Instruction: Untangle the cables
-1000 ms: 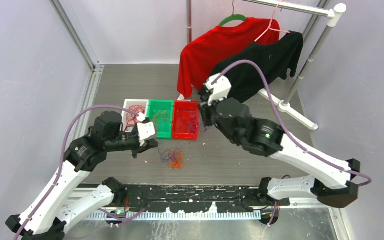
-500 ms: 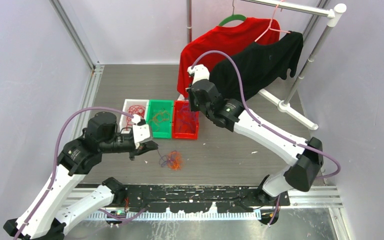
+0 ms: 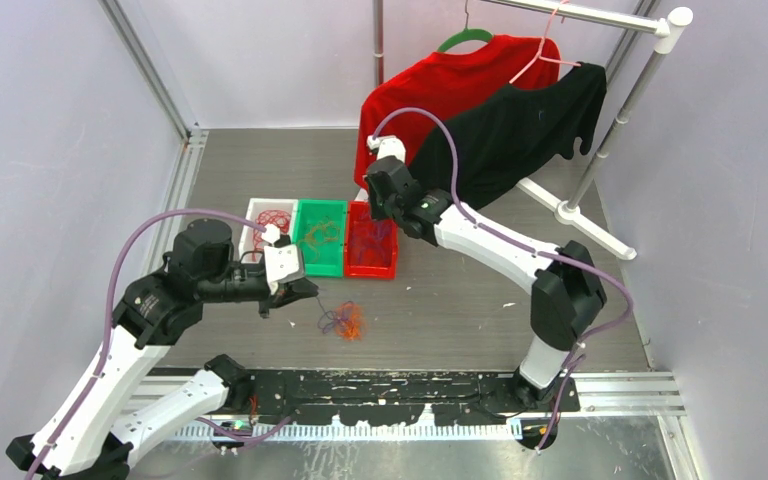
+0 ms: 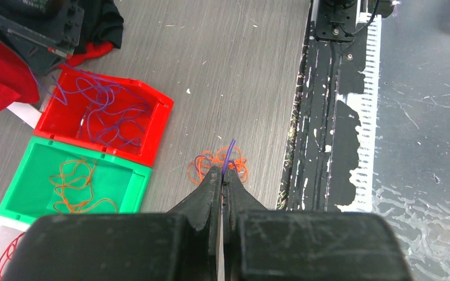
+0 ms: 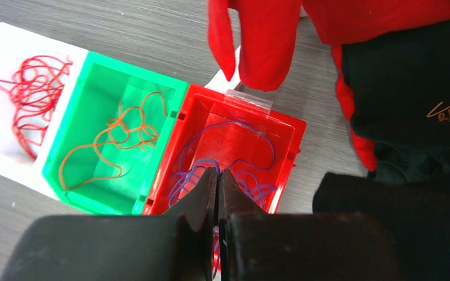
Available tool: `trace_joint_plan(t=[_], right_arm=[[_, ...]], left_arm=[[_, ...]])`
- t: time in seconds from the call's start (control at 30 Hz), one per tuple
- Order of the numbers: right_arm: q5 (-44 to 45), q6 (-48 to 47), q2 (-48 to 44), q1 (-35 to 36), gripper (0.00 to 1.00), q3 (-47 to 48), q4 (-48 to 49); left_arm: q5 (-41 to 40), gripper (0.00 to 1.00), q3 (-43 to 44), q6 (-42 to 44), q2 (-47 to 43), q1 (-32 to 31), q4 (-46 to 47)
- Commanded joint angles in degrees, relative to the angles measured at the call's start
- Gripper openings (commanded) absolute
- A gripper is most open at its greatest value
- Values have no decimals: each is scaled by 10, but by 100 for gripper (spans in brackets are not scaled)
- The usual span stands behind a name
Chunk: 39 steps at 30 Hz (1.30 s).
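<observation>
The sorting is well under way. Red cables [image 5: 32, 93] lie in the white bin [image 5: 3, 35], orange ones [image 5: 120, 132] in the green bin [image 5: 170, 88], and purple ones [image 5: 243, 178] in the red bin [image 5: 293, 126]. What is left is a small tangle [image 3: 345, 320] of orange and purple on the table, near the left arm and just in front of the bins.

The left gripper [image 4: 221, 175] is closed on a purple strand [image 4: 229, 153] that runs down to this tangle, so the judgement is that it is being drawn free. The right gripper [image 5: 217, 175] hangs over the red bin, fingers pressed together. A second strand [image 4: 47, 88], also purple, seems to trail from it into that bin, though the pinch itself is hard to make out.

Compared with a second ago, the right arm has lowered its gripper toward the red bin. The left arm has shifted only slightly, and the tangle sits where it was.
</observation>
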Motion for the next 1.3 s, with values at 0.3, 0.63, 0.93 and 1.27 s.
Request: trace_joint_plan(t=[0.3,0.63,0.93,1.27], right_arm=[[15,41,127,-12,1,20,38],[-4,23,66,-10,43,-10,43],[-63,42,-108,6,56,-141,117],[-216,-5,-327,95,69,-480,392]], left_arm=[[22,0,39,-9,13,-2,17],[27,0,61,-12,29,-1,18],[30,0,104,-22,54,-1,27],[36,0,131,-42,75,-2,49]])
